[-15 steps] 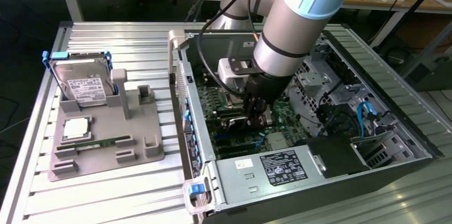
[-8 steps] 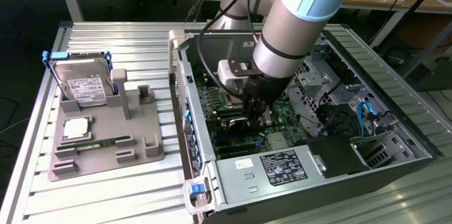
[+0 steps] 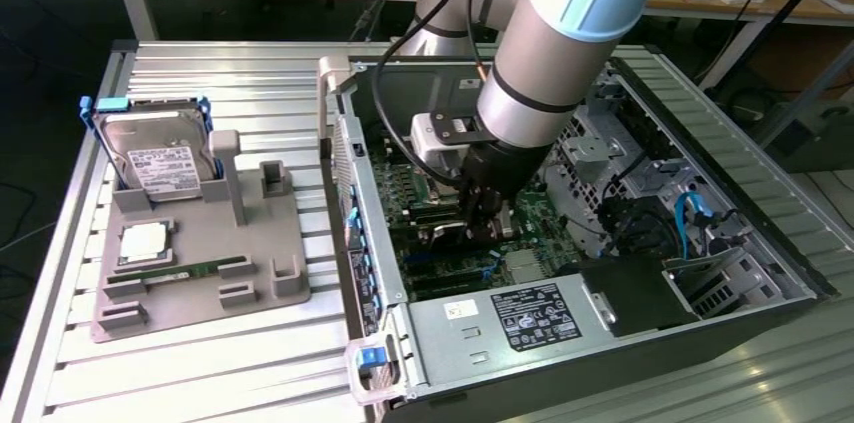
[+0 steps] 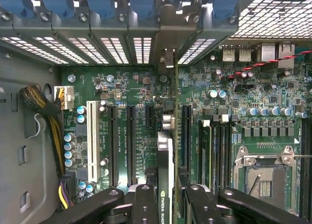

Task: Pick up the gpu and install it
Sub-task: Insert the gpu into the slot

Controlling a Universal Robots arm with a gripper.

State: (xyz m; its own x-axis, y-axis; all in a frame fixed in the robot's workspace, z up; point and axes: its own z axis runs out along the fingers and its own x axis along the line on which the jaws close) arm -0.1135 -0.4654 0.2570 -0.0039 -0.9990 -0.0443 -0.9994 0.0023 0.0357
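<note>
The tool [image 4: 168, 207] is partly closed, its fingers [image 4: 146, 204] clamped on the gpu [image 4: 165, 153]. The card is held edge-on inside the computer case [image 3: 344, 193], in the middle of the exterior view. Beyond it lie the motherboard [image 4: 253, 87] and its long slots [image 4: 130, 146]. The install step looks to be in hand and the card not yet seated. Seating calls for squaring the card's edge to one slot.

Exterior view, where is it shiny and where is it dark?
Exterior view: light glares off the ribbed silver metal table; the open black computer case is dim inside beneath the arm. Wrist view: the green motherboard is evenly lit.
</note>
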